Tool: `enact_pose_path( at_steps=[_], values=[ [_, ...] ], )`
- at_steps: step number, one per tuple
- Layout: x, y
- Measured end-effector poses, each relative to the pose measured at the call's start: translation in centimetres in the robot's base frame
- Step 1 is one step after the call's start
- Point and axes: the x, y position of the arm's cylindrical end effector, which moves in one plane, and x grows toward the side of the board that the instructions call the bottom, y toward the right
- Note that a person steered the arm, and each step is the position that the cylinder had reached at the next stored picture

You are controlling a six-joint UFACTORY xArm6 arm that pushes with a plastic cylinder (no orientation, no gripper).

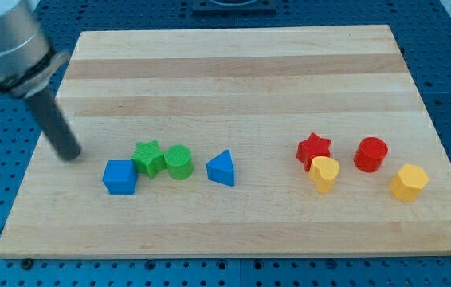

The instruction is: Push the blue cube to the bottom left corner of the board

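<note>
Sitting cube: blue cube-shaped block (119,176) rests left of centre, toward the near edge of the pale wooden board (241,72).
Tip: my tip (71,154) stands just left of and slightly beyond the cube, apart from it; a bare rod, nothing to open or close.
Neighbours: green star block (148,158) touches the cube's far right corner, green cylinder (178,162) beside it, blue triangular block (221,168) further right.
Right group: red star (313,149), yellow heart-like block (323,174), red cylinder (370,154), yellow hexagonal block (409,182).

Green star (147,157) touching green cylinder (178,162)
</note>
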Motion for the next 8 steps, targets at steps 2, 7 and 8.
enact_pose_path(
  at_steps=[2, 7, 8],
  values=[
    [8.5, 7.1],
    [0.3, 10.8],
    [-0.2, 8.1]
  ],
)
